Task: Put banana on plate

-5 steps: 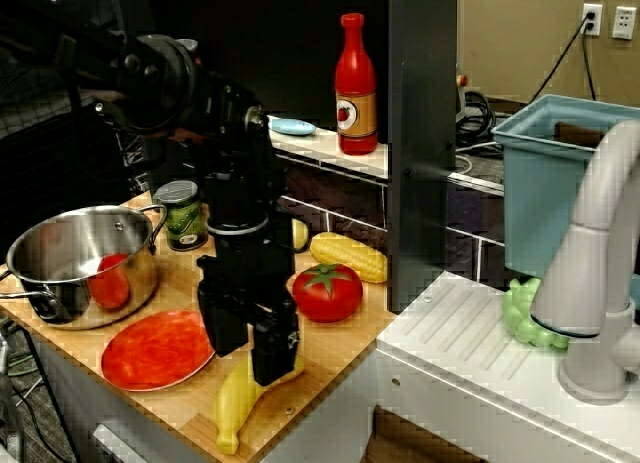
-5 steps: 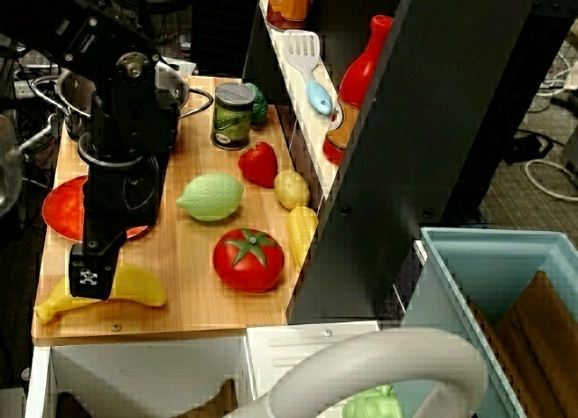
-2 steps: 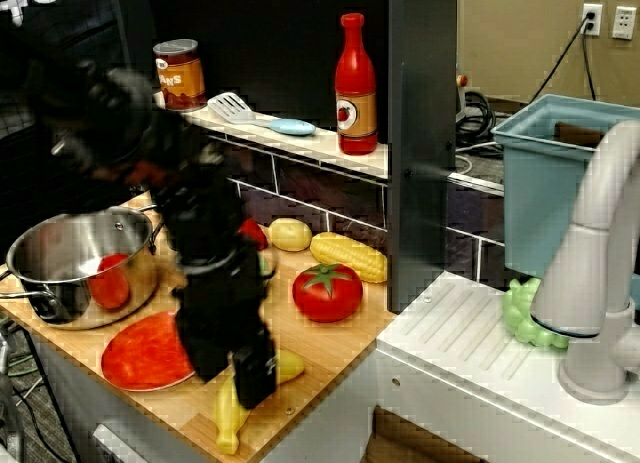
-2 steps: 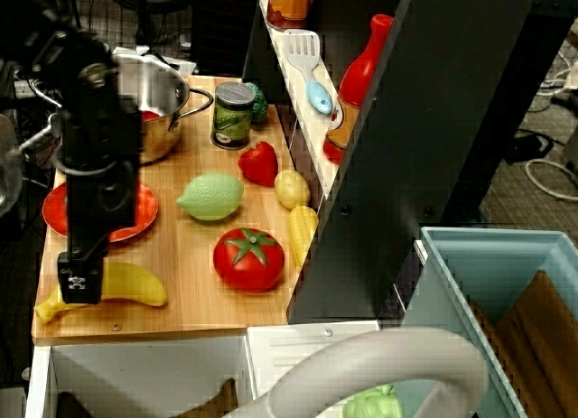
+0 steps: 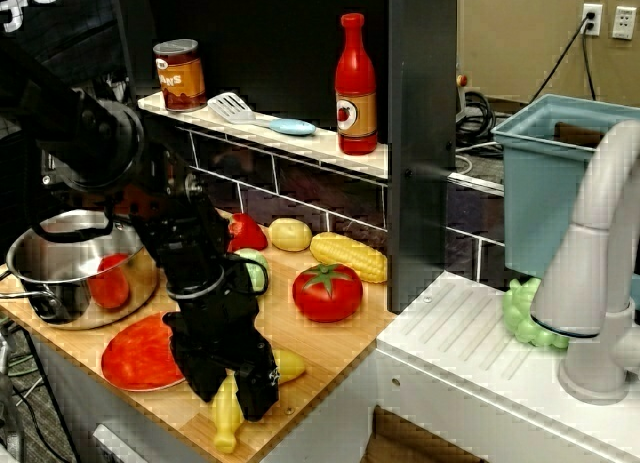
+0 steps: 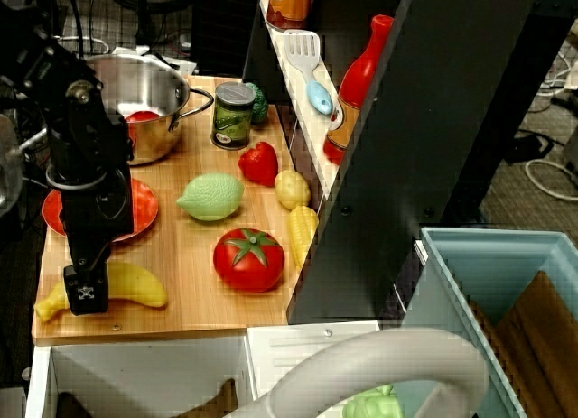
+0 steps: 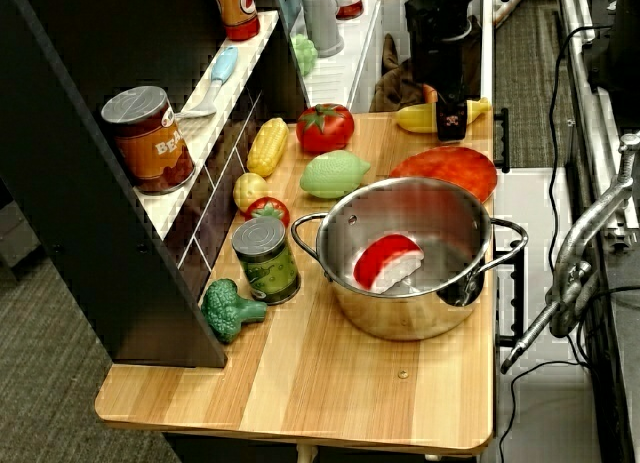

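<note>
Wooden desk (image 6: 194, 255) held the banana (image 6: 135, 283) near its front edge, just beside the plate (image 6: 140, 206). Gripper (image 6: 86, 294) sat over the banana, seemingly straddling it; grip unclear. Off-centre closing could slip it off the edge.

The arm (image 6: 77, 120) is matte black all over, built of bulky rounded joints linked by boxy segments. A pale grey ring circles its wrist. Thin black cables loop beside the upper joints. The pincer (image 6: 87, 292) is a blocky black piece bearing a small white cross-shaped mark on its flat face.
</note>
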Robot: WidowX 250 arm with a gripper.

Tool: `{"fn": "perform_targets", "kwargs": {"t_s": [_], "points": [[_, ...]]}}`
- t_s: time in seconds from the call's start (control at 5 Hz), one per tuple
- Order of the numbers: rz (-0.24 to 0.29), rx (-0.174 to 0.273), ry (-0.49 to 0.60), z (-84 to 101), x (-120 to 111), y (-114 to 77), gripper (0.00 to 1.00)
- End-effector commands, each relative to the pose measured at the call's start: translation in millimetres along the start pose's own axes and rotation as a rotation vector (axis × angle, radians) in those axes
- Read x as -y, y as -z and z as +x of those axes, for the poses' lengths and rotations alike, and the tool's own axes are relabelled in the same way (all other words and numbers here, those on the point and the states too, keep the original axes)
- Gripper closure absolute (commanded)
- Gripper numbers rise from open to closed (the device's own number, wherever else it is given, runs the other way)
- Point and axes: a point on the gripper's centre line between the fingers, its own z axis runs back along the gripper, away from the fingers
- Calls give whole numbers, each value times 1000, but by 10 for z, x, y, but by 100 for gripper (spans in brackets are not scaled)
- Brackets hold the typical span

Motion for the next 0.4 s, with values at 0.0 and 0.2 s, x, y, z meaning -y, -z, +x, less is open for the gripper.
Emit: {"fn": "perform_targets", "kwargs": {"t_s": [0.0, 0.2], "points": [[10, 61, -21, 34, -94, -21, 100], [4, 7, 2, 113, -70, -132, 100]]}}
